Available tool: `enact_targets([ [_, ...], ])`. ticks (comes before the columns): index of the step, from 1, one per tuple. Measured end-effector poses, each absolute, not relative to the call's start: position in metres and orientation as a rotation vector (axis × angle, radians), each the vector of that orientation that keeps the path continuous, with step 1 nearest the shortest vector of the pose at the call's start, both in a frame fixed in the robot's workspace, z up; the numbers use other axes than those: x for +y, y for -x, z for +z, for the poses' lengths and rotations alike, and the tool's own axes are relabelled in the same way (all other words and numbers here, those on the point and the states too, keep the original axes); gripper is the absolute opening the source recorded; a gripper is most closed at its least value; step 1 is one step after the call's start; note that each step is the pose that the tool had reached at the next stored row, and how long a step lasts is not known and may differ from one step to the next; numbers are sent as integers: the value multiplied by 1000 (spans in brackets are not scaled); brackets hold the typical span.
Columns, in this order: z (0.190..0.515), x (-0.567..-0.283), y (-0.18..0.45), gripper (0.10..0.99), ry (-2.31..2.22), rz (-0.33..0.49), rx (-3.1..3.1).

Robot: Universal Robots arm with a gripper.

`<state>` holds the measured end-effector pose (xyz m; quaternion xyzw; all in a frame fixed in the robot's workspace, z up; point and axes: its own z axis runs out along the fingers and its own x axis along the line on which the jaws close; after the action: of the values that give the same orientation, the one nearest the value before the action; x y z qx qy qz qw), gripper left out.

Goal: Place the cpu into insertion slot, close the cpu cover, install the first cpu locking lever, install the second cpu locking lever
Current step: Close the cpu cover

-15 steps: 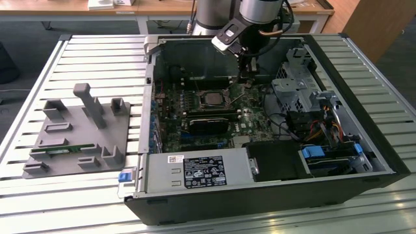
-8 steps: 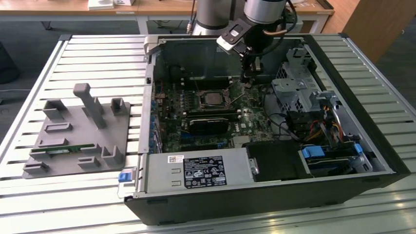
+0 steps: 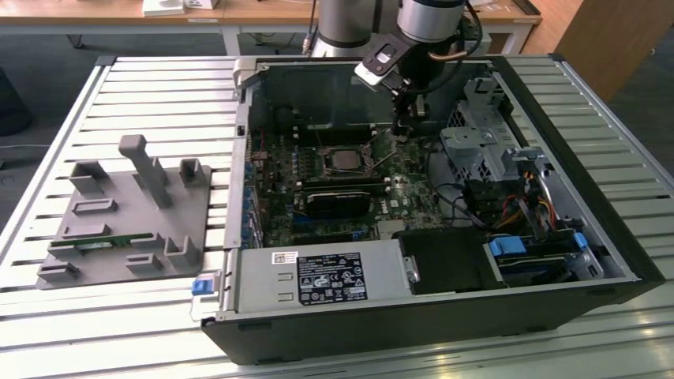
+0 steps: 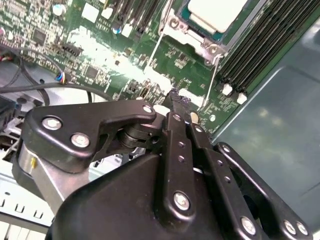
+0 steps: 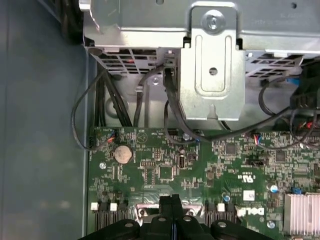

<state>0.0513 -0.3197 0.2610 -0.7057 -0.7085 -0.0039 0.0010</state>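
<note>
We found the gripper (image 3: 408, 122) lowered into the open computer case (image 3: 421, 324), just above the motherboard (image 5: 165, 165) and beside the insertion slot (image 3: 322, 158), towards the exterior view's right. In both wrist views its jaws were pressed together, with barely a slit between the fingers (image 4: 176, 107) and nothing held in them.

The cpu (image 4: 215, 10) already sat in the slot, its pale metal top showing through the window of the cpu cover (image 4: 192, 34), which lay flat around it. So we judged the first two steps done and the lever work in hand.

One locking lever (image 4: 156, 47) and the other locking lever (image 4: 212, 82) ran as thin wires out from the socket corners. From the exterior view at least one seemed to stand up off the board, so we took them to be unlatched. The closed fingertips hung close to the end of the nearer wire, but we could not tell whether they touched it.

In our judgement the move called for a careful push with the shut tips. The wire had to go down and sideways under its catch without slipping onto the small parts nearby.
</note>
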Motion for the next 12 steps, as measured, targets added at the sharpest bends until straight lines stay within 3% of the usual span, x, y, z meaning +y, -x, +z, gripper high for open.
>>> enact_targets([
  [12,254,-319,-64,106,2205,-12,-2235],
])
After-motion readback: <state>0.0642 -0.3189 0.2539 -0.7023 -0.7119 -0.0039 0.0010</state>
